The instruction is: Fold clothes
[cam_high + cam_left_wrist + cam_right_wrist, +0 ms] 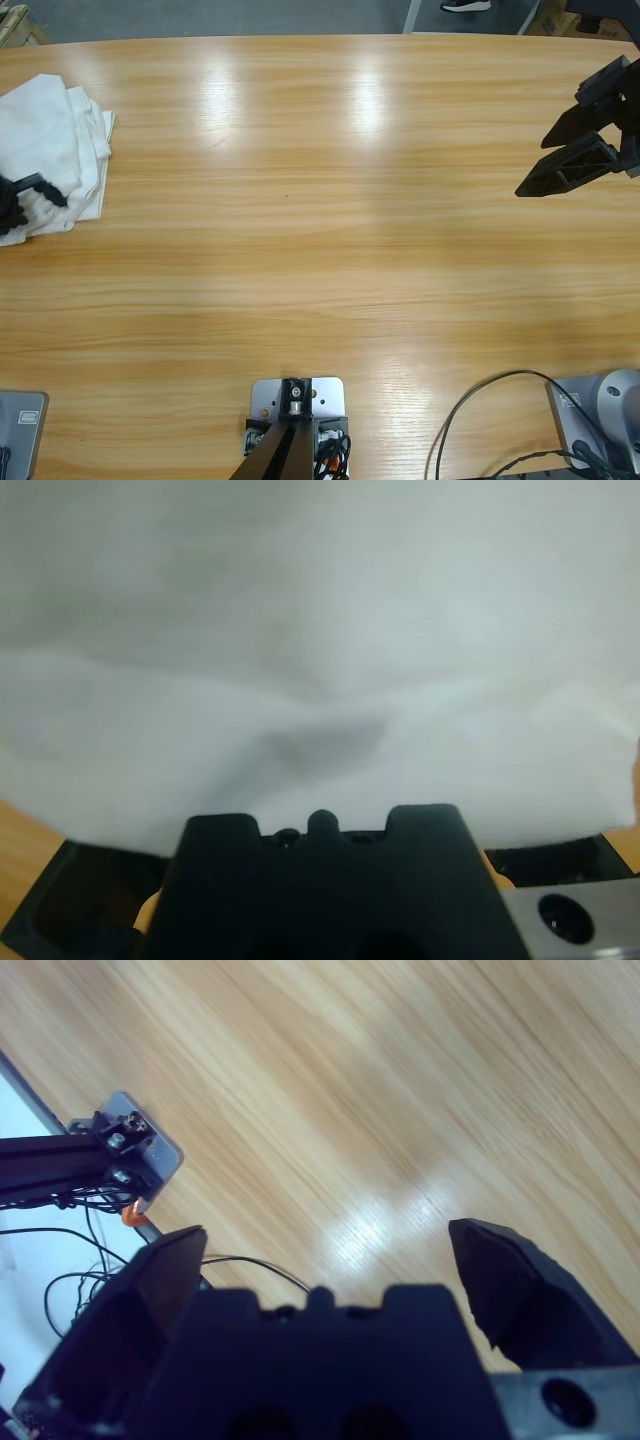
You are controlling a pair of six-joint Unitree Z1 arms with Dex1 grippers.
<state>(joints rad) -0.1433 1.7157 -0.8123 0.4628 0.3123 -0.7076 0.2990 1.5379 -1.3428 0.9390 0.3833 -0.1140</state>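
A pile of white shirts (55,150) sits at the far left of the wooden table (320,250), close to its back edge, seen from the high camera. The left gripper (15,205) comes in from the left edge at the pile's near corner, its black tip lying against the cloth's lower left margin. From the left wrist camera, the shirts (320,660) fill nearly the whole view right in front of the gripper's body, pressed so close that the cloth covers the jaws; whether that gripper is clenched on the fabric or released cannot be told.

The pile looks folded but loose: several layers show as stepped edges along its right side, and the top bulges in a soft rounded hump toward the left edge. Shallow creases and a faint grey shadow cross the cloth in the wrist view. No lettering can be made out.

The right gripper (580,135) hangs well apart from the pile, at the table's far right, with its two black jaws spread and nothing between them. The right wrist camera shows those jaws (330,1280) wide apart over bare wood (380,1100).
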